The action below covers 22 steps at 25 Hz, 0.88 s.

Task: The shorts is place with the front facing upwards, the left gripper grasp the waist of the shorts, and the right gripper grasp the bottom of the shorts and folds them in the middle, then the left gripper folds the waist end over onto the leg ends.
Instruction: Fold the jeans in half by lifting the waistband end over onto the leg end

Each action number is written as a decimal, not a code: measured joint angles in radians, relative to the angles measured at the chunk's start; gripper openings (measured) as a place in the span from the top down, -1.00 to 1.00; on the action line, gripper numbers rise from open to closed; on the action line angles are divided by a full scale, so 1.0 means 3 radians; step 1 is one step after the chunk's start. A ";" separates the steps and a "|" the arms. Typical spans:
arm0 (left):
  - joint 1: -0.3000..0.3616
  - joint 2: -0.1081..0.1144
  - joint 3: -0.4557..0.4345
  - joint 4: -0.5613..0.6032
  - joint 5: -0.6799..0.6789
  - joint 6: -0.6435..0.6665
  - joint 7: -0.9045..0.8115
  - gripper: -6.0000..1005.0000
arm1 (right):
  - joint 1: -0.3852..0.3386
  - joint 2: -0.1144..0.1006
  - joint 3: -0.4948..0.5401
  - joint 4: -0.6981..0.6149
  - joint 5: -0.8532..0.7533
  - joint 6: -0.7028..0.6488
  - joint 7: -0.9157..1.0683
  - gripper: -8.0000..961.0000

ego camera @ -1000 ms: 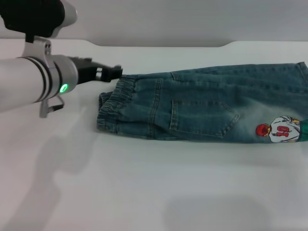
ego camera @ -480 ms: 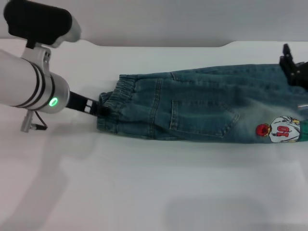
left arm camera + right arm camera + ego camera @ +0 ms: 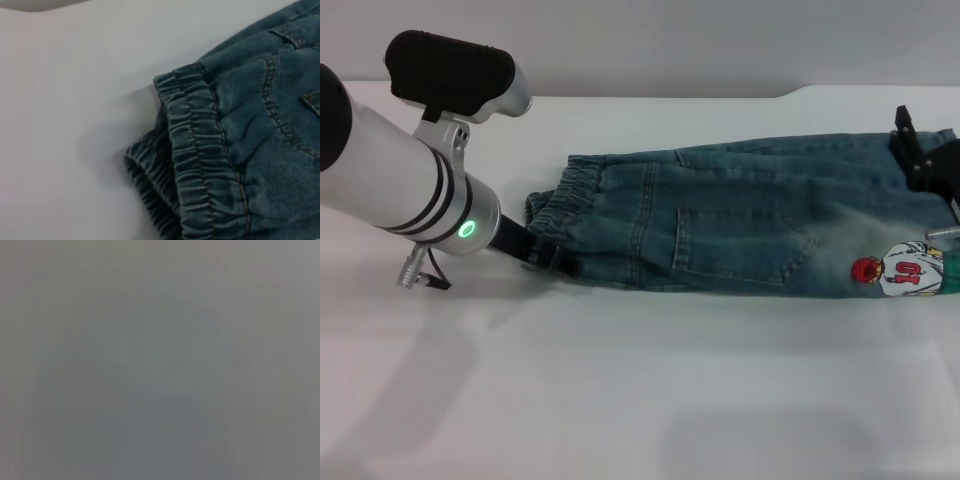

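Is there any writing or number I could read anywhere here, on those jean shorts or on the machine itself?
"10": on the white shirt of the small cartoon figure printed near a hem of the shorts; it is small, so I read it with some doubt.
Left tool, at the waistband: no lettering shows.
Right tool, at the hem end: no lettering shows.

Right gripper (image 3: 920, 160) half off-frame

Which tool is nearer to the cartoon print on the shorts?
The right tool, just above the cartoon print at the hem end. The left tool is far away, at the waistband.
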 joint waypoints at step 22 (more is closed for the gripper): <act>-0.0021 0.0000 0.0001 0.0235 -0.0005 0.0246 0.0078 -0.68 | -0.0032 -0.0005 -0.0117 0.0024 -0.0006 0.0040 0.0003 -0.54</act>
